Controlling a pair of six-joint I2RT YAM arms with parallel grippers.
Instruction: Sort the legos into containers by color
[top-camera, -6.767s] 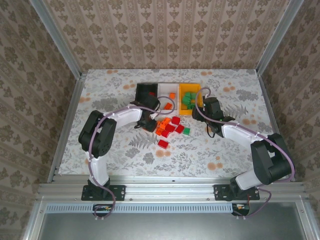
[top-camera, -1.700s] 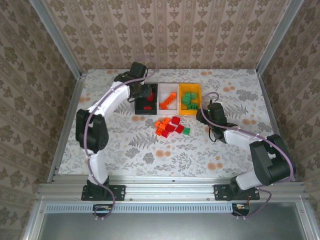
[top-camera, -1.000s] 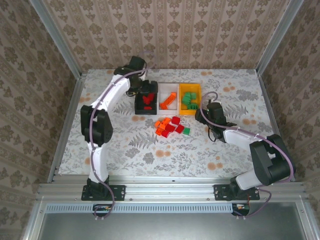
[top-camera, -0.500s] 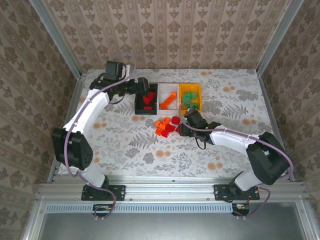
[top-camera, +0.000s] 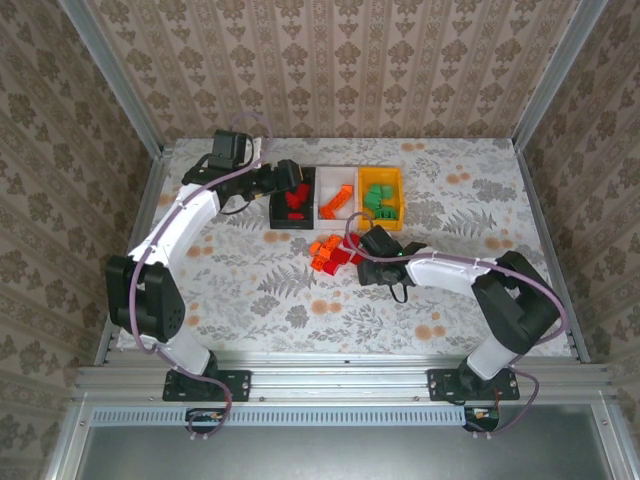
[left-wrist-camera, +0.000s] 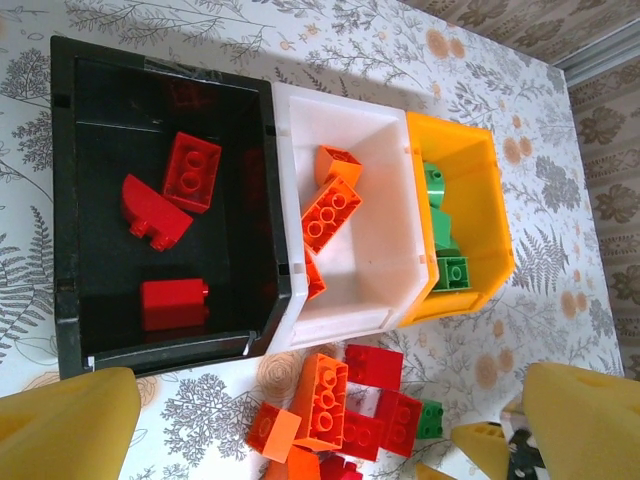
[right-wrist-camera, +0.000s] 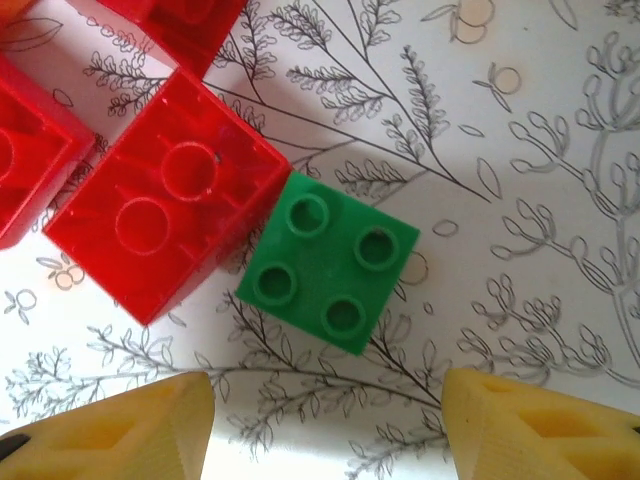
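1. While the right gripper (right-wrist-camera: 325, 425) hangs partly open with nothing in it, the green brick (right-wrist-camera: 328, 262) lies flat on the table (right-wrist-camera: 520, 150), in the middle of the right wrist view.
2. Its two yellow fingers (right-wrist-camera: 100, 430) sit in the bottom corners of that view. The brick is a little higher in the frame than they are. I think the gripper must slide forward and go down until the brick is right between them.
3. A red brick (right-wrist-camera: 165, 205) touches the green brick at its upper left. The finger on that side should slip down beside the green one, not land on the red one.
4. The green brick is turned a bit. Twist the wrist so the fingers press on flat sides, not corners. Shiny plastic could pop out.
5. Squeeze softly, then lift straight up, so the red brick is not dragged along.
6. Carry it to the yellow-orange bin (left-wrist-camera: 480, 200), at the right of the left wrist view. Other green bricks lie in there. The black bin (left-wrist-camera: 65, 200) has red ones and the white bin (left-wrist-camera: 370, 260) has orange ones.
7. The left gripper (left-wrist-camera: 320, 425) is spread open and holds nothing too. It looks down on the bins from the black bin's side. The right arm should keep to the yellow-orange side, so the two arms do not bump.
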